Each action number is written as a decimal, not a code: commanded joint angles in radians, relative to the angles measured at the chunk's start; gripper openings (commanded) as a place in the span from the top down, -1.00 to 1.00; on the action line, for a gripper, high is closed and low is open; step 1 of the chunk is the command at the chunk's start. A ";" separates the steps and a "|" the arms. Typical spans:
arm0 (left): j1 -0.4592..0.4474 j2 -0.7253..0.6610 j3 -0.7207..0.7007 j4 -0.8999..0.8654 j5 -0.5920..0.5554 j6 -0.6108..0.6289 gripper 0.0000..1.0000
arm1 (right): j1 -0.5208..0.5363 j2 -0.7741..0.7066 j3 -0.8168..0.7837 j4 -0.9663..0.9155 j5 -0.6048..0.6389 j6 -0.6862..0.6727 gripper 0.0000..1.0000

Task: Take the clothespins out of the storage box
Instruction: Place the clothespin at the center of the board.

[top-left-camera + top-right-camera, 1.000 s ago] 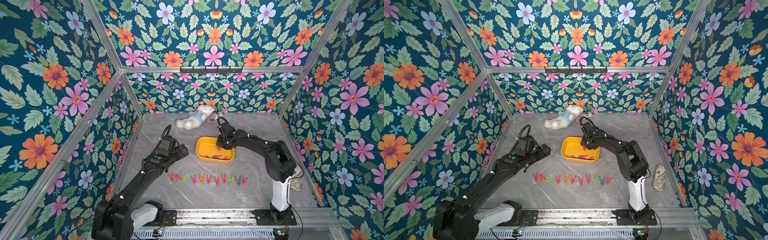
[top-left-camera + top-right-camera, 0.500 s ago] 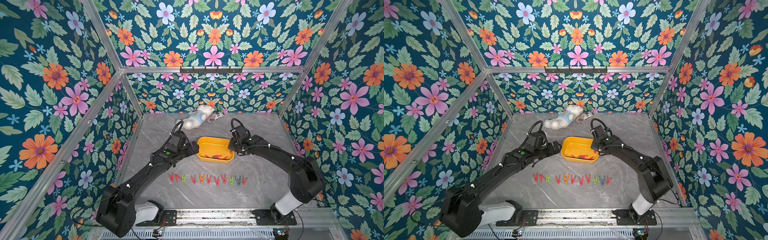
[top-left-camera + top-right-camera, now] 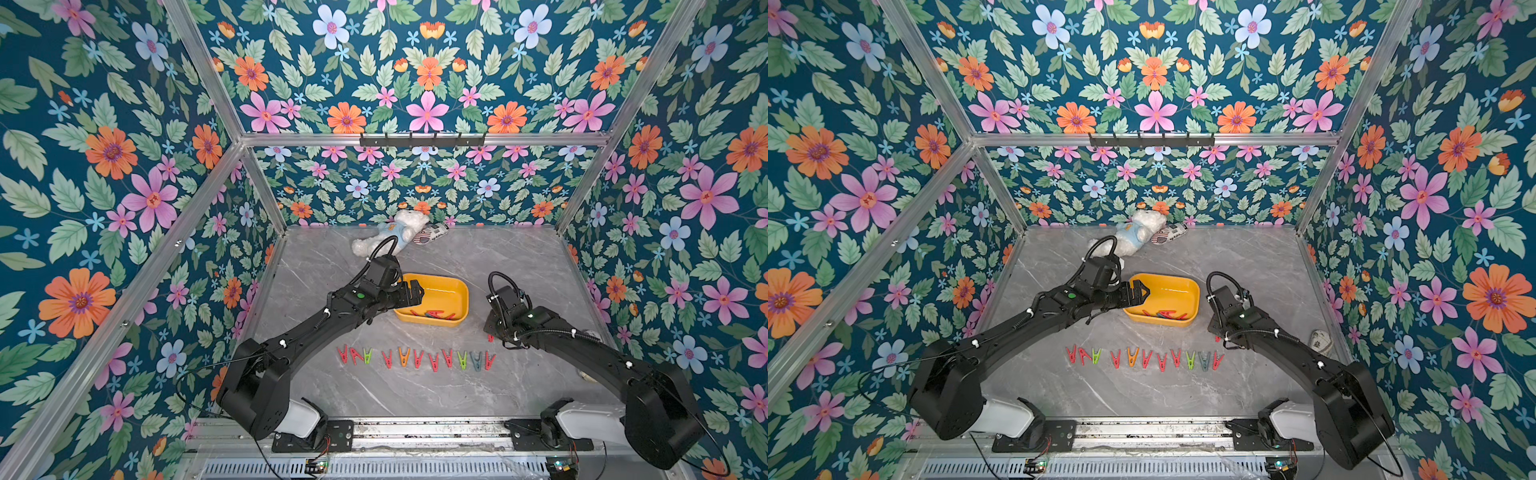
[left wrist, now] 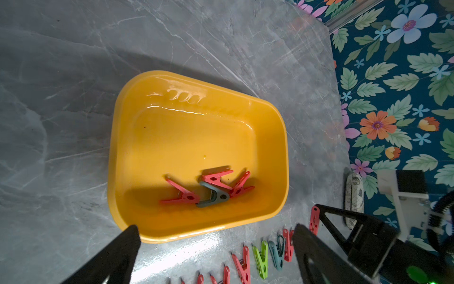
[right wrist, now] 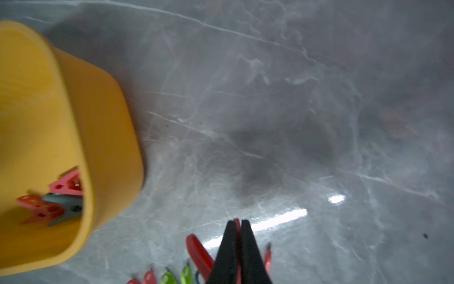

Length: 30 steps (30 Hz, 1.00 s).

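1. Right gripper is clenched on a red pin, the thin edge pinched between its pads. It hangs low over the counter, just past the right end of the row. My read: this one goes down as the next in line.
2. Left gripper has its jaws spread wide with nothing in them. It hovers at the near-left corner of the box, angled inward. It looks like it's lining up the next pick while the other arm places.
3. The box sits mid-counter between the two arms, so either can reach in. Four pins lie in it: three red and one grey-blue, bunched against the near wall and overlapping.
4. The row is eleven pins lying flat, side by side, on the counter in front of the box and clear of it. Keeping them in a line leaves the drop spot for each new one obvious.
5. Progress: most are out. Four are yet to be picked, plus the one in hand yet to be set down.
6. Risk: the cluster is tangled. A wide grab could lift two at once or shove them into the wall. The red pin at the end of the bunch looks like the easier take.
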 commanded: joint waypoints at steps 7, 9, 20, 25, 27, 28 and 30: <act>-0.004 0.002 0.002 0.017 -0.003 0.004 -0.99 | -0.032 -0.058 -0.124 -0.026 0.007 0.043 0.97; -0.005 0.000 -0.003 0.016 -0.009 0.001 -0.99 | -0.033 -0.059 -0.139 -0.026 0.000 0.046 0.96; -0.005 -0.003 -0.009 0.014 -0.021 -0.002 -0.99 | -0.033 -0.020 -0.160 -0.016 -0.004 0.032 0.93; -0.005 -0.007 -0.015 0.009 -0.035 -0.003 -0.99 | -0.033 -0.020 -0.147 -0.026 -0.004 0.026 0.68; -0.005 -0.007 -0.012 0.000 -0.050 -0.002 -0.99 | -0.033 -0.033 -0.131 -0.039 0.004 0.021 0.62; -0.005 -0.006 -0.009 -0.008 -0.061 -0.002 -0.99 | -0.033 -0.041 -0.120 -0.046 0.009 0.020 0.61; -0.005 -0.006 -0.008 -0.019 -0.085 -0.001 -0.99 | -0.033 -0.057 -0.098 -0.054 0.016 0.013 0.51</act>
